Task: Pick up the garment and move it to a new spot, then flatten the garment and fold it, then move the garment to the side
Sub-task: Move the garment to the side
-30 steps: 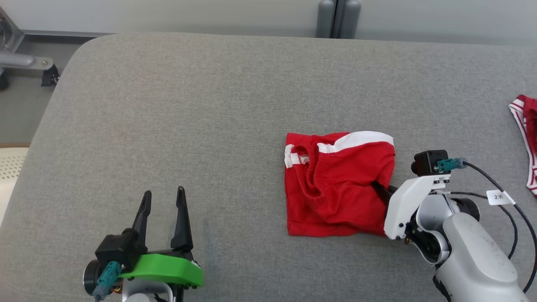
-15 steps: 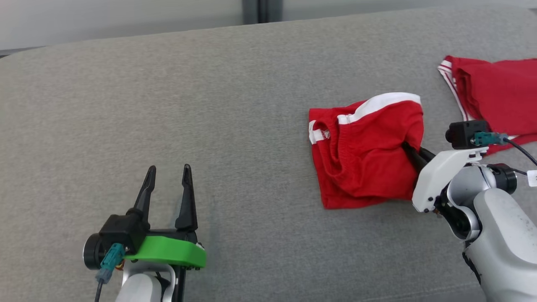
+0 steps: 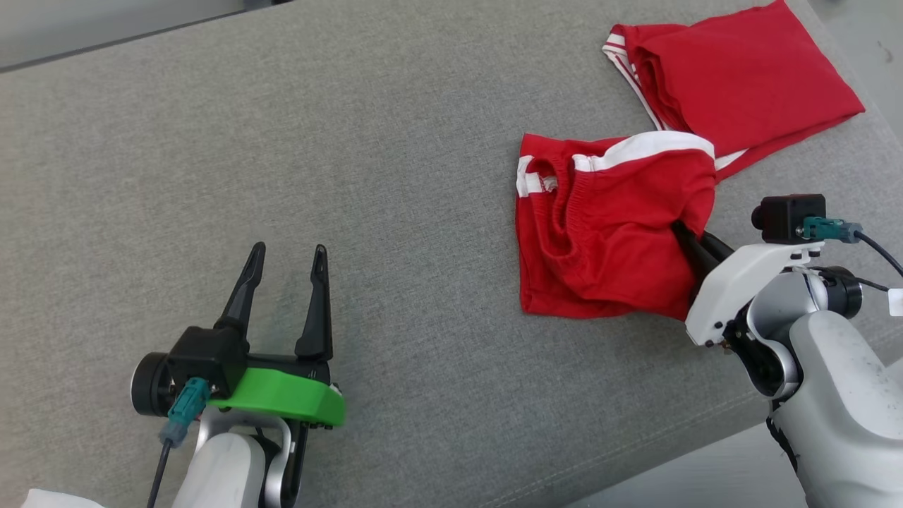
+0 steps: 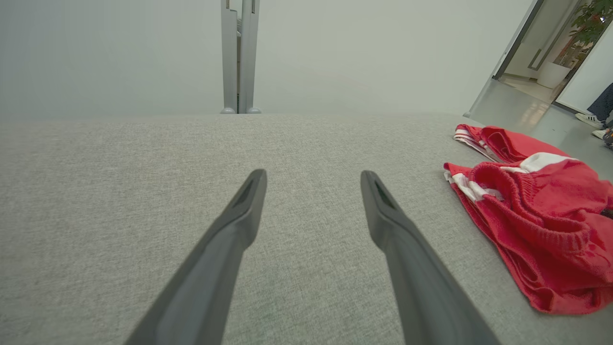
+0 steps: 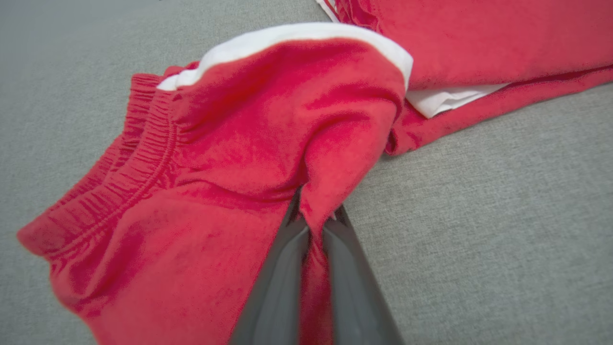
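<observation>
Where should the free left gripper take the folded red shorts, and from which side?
I'd take the folded red shorts by the gathered waistband near their left edge, coming in low from the robot's left. It faces the open left gripper, stands proud of the grey cushion, and lies opposite the fold the right gripper pinches.

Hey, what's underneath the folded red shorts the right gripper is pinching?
The shorts overlap a second red garment at their far corner; the rest lies on the grey cushion. Anything else beneath is hidden by cloth.
</observation>
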You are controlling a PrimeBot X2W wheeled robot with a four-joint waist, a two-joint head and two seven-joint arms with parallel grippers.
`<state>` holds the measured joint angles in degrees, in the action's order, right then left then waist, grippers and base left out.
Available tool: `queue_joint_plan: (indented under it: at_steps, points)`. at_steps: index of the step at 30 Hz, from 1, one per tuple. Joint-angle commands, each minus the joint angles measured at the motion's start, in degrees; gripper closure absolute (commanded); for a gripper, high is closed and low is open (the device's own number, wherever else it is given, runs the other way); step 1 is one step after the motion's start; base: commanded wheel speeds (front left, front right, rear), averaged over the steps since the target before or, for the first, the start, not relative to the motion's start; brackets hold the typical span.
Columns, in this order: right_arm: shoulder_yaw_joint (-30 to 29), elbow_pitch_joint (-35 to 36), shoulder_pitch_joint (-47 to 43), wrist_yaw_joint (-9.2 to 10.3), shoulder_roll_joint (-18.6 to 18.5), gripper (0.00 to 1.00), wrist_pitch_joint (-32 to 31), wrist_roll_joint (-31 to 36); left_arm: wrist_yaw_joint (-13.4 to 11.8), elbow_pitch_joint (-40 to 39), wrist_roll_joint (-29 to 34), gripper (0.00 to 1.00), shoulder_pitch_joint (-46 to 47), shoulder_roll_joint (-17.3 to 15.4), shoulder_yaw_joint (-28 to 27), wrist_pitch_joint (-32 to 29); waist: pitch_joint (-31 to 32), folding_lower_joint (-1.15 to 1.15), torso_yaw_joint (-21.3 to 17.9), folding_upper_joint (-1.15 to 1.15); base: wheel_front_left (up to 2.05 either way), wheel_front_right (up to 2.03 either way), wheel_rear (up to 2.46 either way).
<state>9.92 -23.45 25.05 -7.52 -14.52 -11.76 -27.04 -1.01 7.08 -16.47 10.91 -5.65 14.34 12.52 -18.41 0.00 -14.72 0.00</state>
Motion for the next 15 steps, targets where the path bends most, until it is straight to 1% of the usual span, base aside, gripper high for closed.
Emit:
queue_joint_plan:
  at_steps: [1, 5, 8, 11, 15]
  points:
    - [-0.1, -0.3, 1.4, 0.08, 0.3, 1.00, 0.7, 0.0, 0.0, -0.4, 0.6, 0.00, 0.8, -0.6, 0.0, -0.2, -2.3, 0.00, -2.1, 0.00, 0.00, 0.00, 0.00]
    - [0.6, -1.0, 3.1, 0.08, -0.3, 1.00, 1.6, 1.1, -0.3, -0.8, 0.6, 0.00, 1.0, -0.6, 0.2, -0.5, -2.3, 0.00, -0.9, 0.00, 0.00, 0.00, 0.00]
    - [1.5, -1.4, 5.6, 0.08, -1.7, 1.00, 1.4, 2.0, -0.6, -0.8, 0.1, 0.00, 0.8, -0.4, 0.2, -0.2, -1.9, 0.00, 0.4, 0.00, 0.00, 0.00, 0.00]
    - [2.3, -1.7, 8.1, 0.08, -4.1, 1.00, 0.5, 3.0, -0.6, -0.6, -0.3, 0.00, 0.7, -0.1, 0.4, 0.2, -1.4, 0.00, 2.0, 0.00, 0.00, 0.00, 0.00]
    - [3.3, -2.3, 11.3, 0.08, -8.4, 1.00, -1.5, 3.8, -0.9, -0.3, -0.8, 0.00, 0.5, 0.3, 0.6, 0.7, -0.9, 0.00, 4.3, 0.00, 0.00, 0.00, 0.00]
